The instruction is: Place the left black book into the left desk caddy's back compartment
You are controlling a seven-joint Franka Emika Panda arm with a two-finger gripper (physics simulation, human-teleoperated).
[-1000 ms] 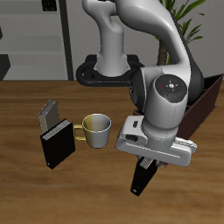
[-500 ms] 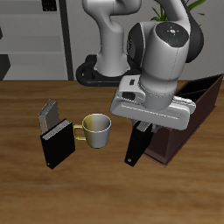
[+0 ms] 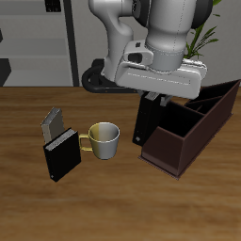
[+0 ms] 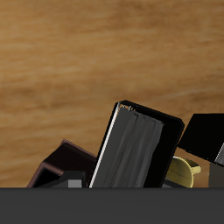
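My gripper (image 3: 155, 96) is shut on the top of the left black book (image 3: 147, 120), which hangs nearly upright above the table. The book is right beside the near end wall of the left desk caddy (image 3: 184, 149), a dark maroon open box, and is not inside it. Inner walls split the caddy, and I cannot tell the back compartment apart here. In the wrist view the held book (image 4: 136, 150) fills the middle, with a corner of the caddy (image 4: 63, 163) beside it.
A cream mug (image 3: 104, 139) stands beside the held book. A second black book (image 3: 63, 155) stands beyond the mug, with a small grey book (image 3: 53, 122) behind it. A potted plant (image 3: 200, 40) stands behind the caddy.
The arm has risen and moved back from the table's front. It has carried the black book up to the caddy's end wall.
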